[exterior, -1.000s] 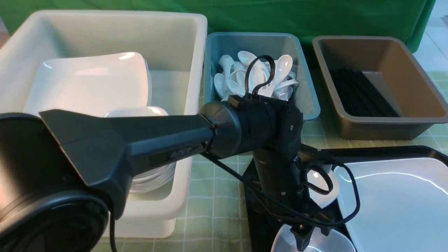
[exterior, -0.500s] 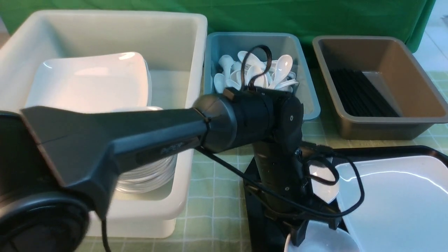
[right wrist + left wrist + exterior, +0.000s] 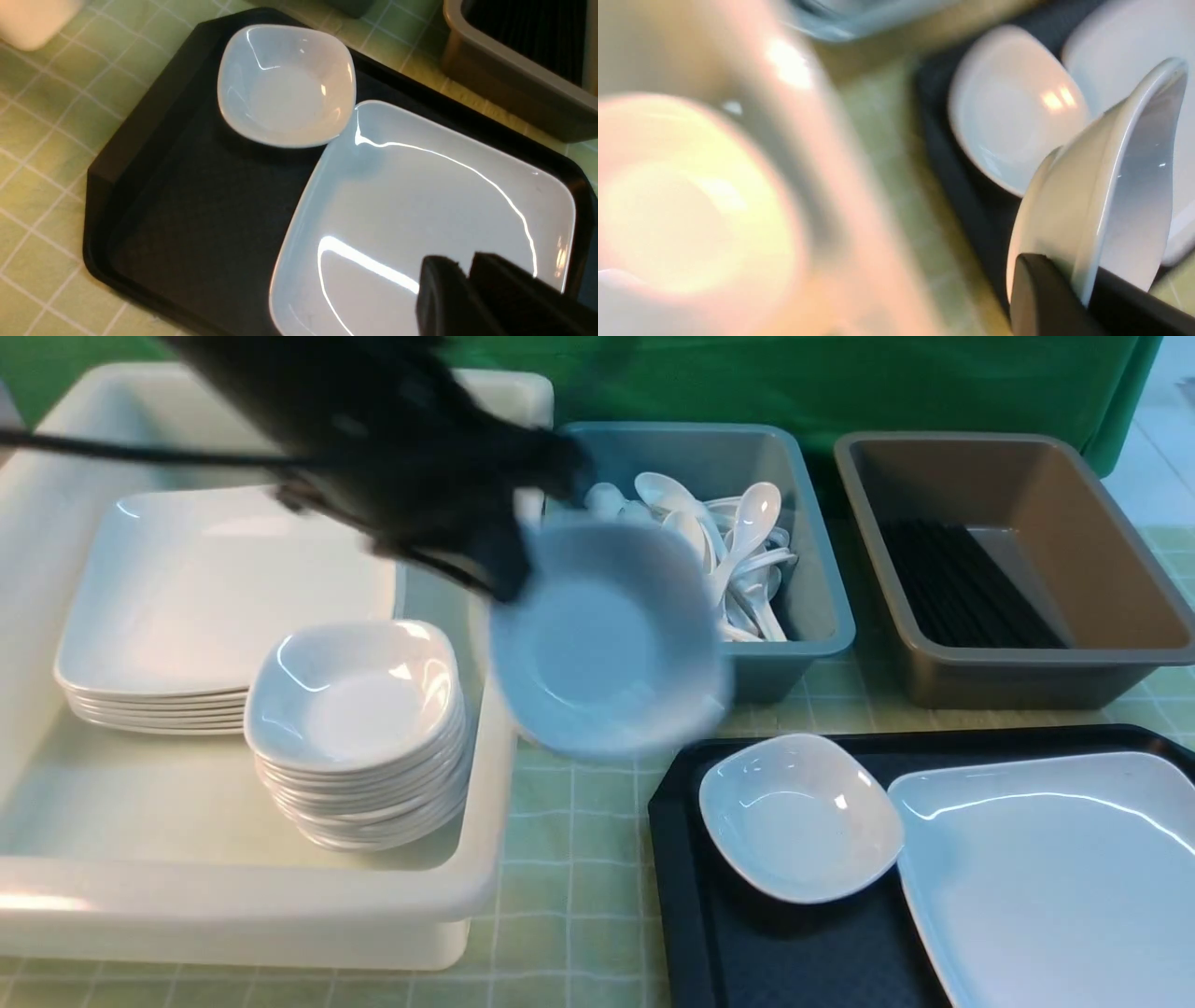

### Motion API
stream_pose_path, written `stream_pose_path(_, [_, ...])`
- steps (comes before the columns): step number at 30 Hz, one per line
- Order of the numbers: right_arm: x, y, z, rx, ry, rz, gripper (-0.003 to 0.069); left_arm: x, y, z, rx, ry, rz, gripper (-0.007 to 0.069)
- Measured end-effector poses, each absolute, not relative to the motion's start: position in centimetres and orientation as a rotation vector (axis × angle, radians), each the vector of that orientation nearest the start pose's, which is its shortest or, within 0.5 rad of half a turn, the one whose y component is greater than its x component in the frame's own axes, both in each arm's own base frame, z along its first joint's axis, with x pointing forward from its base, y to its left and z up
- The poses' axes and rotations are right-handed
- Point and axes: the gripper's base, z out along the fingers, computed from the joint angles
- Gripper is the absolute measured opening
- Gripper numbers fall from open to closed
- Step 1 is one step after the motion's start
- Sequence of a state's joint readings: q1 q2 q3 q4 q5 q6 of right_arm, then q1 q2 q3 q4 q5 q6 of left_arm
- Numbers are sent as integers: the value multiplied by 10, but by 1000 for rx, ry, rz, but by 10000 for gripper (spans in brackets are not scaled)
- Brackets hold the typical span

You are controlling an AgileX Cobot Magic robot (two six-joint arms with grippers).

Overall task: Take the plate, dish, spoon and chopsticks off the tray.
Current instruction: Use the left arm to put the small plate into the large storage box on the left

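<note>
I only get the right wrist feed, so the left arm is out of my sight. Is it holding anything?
Observer: Yes. The left end effector is shut on the rim of a small white dish, held tilted in the air.
Operator: Whereabouts is it?
Observer: The front view shows it blurred, in front of the blue tub of spoons, right beside the white tub.
Operator: What's in that white tub?
Observer: A stack of small dishes nearer the robot and a stack of large plates behind it.
</note>
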State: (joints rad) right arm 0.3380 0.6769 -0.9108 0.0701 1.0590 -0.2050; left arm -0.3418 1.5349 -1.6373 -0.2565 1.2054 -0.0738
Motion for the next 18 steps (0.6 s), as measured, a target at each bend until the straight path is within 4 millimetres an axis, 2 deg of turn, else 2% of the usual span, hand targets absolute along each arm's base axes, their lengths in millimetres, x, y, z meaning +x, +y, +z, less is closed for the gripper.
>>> stream_pose_path(1, [95,39,369,-612,2229,156,82,295,-107,404,266,2581,-471,12])
stream_pose_path(2, [95,39,369,-612,2229,156,83,295,-103,403,259,2583,-467,12])
stream_pose_path(3, [95,39,369,-612,2229,156,84,297,-89,403,223,2581,-455,12])
stream_pose_path(5, [95,39,369,-610,2229,157,85,306,-59,391,179,2605,-453,12])
stream_pose_path(6, [95,39,369,-610,2229,157,85,306,-57,389,176,2611,-454,12])
stream_pose_path(8, [95,39,369,-610,2229,157,88,318,-38,373,150,2651,-437,12])
stream_pose_path(12, [95,39,369,-610,2229,157,95,334,-19,353,192,2693,-398,12])
stream_pose_path(18, [95,39,369,-609,2229,157,105,355,-12,321,258,2757,-372,12])
